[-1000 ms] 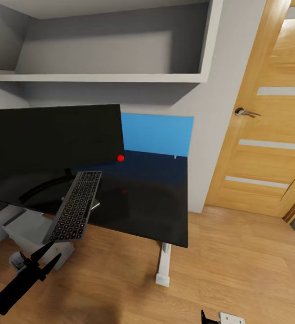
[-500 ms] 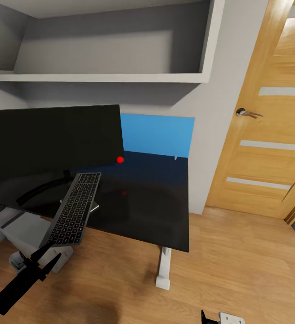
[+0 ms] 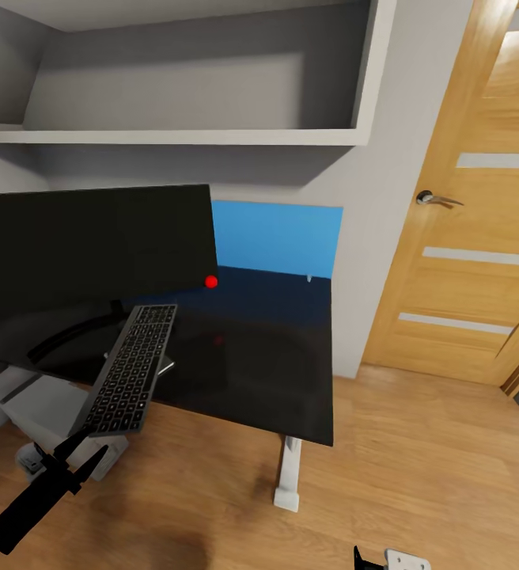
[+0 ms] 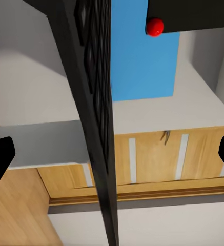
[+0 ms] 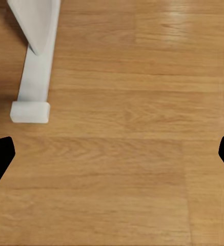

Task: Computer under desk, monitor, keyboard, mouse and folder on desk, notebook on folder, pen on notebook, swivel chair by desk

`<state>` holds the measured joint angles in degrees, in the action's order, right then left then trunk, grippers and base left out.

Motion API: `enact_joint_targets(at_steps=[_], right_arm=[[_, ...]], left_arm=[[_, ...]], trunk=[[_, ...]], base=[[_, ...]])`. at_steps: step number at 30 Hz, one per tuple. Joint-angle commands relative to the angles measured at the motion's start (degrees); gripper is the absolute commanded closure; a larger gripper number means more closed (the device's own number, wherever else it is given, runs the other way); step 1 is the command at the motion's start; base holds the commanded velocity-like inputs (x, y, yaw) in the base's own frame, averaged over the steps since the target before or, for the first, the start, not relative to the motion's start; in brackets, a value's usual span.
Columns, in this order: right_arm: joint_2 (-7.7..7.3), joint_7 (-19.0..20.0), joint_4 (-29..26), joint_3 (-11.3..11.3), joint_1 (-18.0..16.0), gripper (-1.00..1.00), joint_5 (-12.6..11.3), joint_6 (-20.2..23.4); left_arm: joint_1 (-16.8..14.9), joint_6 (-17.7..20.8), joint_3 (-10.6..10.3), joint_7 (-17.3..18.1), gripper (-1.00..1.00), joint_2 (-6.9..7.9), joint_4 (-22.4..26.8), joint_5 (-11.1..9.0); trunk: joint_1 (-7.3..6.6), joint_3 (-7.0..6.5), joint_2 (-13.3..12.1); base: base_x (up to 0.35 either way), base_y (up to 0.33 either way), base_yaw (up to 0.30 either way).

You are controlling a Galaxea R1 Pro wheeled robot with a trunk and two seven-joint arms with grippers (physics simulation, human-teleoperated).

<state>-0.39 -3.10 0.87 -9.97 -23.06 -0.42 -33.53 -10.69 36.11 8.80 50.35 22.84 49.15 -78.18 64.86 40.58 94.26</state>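
The left gripper (image 3: 85, 447) is positioned below the front edge of the desk (image 3: 291, 372), its 2 fingers (image 3: 71, 443) spread. The keyboard (image 3: 130, 368) lies tilted, its far end on the surface in front of the monitor (image 3: 93, 245) and its near end overhanging the edge above the fingers. In the left wrist view the keyboard (image 4: 96, 102) appears edge-on midway between the 2 finger tips, with clear space on both sides; the fingers are released, not clamping it. Whether a finger touches the underside cannot be determined.

The right gripper (image 5: 112, 154) faces the wooden floor (image 5: 122, 169) near the white desk leg (image 5: 32, 77), fingers wide apart and empty, parked clear of the work.

A blue panel (image 3: 279, 236) stands against the wall behind the surface. A grey box (image 3: 42, 408) under the surface is probably the computer.

Assessment: the keyboard placement is incomplete. The overhang leaves it liable to slip; it should be pushed flat beside the monitor.
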Motion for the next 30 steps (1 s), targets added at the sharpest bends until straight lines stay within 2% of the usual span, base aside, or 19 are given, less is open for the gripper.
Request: enact_joint_targets(at_steps=[1, 11, 30], right_arm=[[0.01, -0.07, 0.09, -0.05, -0.05, -1.00, -0.02, -0.22], [0.03, -0.07, 0.09, -0.05, -0.05, -1.00, -0.02, -0.22], [0.04, -0.07, 0.09, -0.05, -0.05, -1.00, -0.02, -0.22]], left_arm=[[-0.03, 0.39, 0.00, 0.01, -1.00, 0.01, -0.01, -0.35], [-0.03, 0.42, 0.07, 0.01, -1.00, 0.00, -0.09, -0.39], [-0.03, 0.45, 0.07, 0.01, -1.00, -0.03, -0.18, -0.39]], trunk=[[0.01, 0.05, 0.02], [0.01, 0.05, 0.02], [0.01, 0.05, 0.02]], base=[[0.131, 0.000, 0.000], [0.149, 0.000, 0.000], [0.012, 0.000, 0.000]])
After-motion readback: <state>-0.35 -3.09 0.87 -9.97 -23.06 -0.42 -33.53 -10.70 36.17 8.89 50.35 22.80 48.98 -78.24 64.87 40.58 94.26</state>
